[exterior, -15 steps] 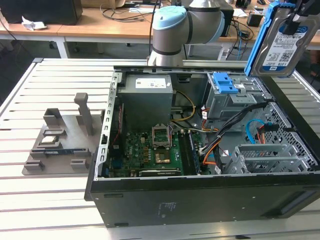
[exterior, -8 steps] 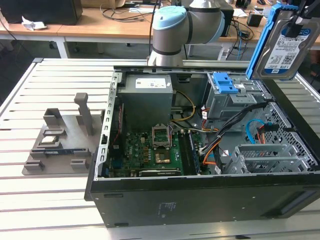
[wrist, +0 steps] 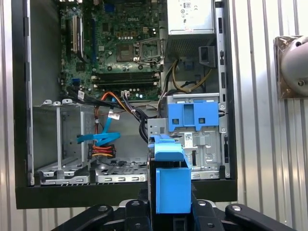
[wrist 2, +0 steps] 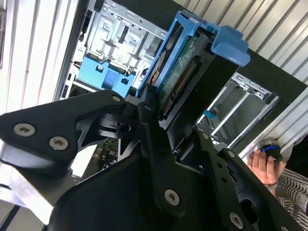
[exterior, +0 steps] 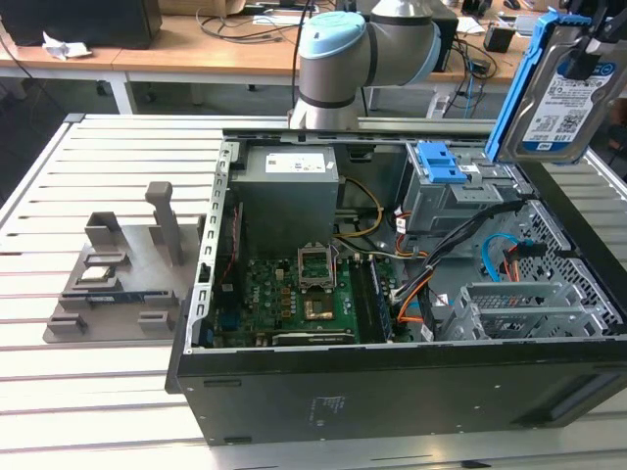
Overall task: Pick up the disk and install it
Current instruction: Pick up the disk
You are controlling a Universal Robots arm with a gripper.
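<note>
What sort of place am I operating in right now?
Probably a robotics or electronics lab: an open computer case lies on a slatted metal table, office desks strewn with cables stand behind the arm, and the hand holds the disk near the case.

Silver disk (exterior: 560,88), blue frame (exterior: 516,93), white-and-blue label (exterior: 556,117), at the exterior view's upper right. Black case (exterior: 392,401), green motherboard (exterior: 284,299), grey slatted table (exterior: 108,392), blue latch (exterior: 438,162), striped sleeve (wrist 2: 294,191).
</note>
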